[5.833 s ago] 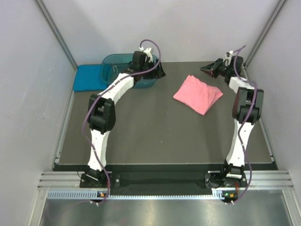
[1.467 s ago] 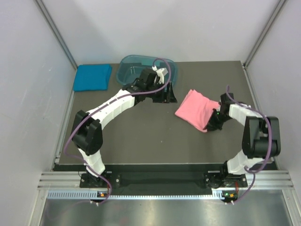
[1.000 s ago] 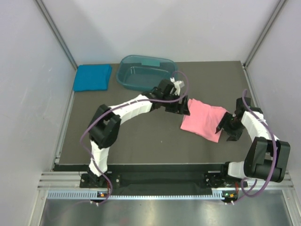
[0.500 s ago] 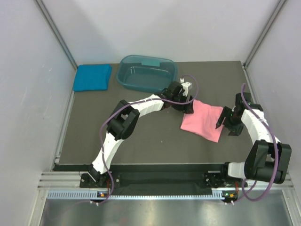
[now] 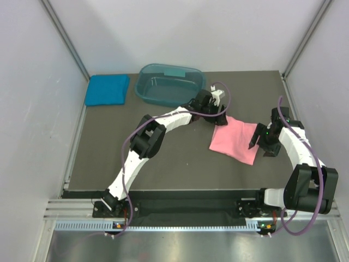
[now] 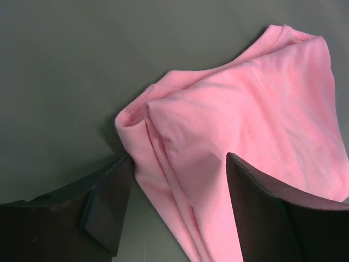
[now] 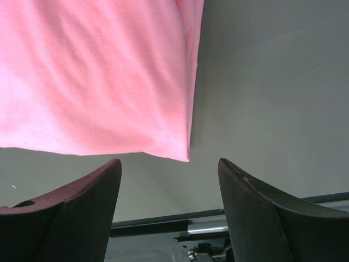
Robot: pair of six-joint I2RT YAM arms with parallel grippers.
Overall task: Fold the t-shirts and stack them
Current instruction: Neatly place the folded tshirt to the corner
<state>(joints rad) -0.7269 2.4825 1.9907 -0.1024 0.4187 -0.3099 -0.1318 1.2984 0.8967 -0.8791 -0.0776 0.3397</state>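
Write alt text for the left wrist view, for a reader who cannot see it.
A folded salmon-pink t-shirt lies on a dark grey table, filling the right side of the picture. The left tool is over it with its jaws open, and the shirt's left edge lies between them.

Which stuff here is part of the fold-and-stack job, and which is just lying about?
Job:
- pink shirt, between the two arms
- blue shirt, folded, far left corner

Lying about:
- plastic tub, far edge of the table
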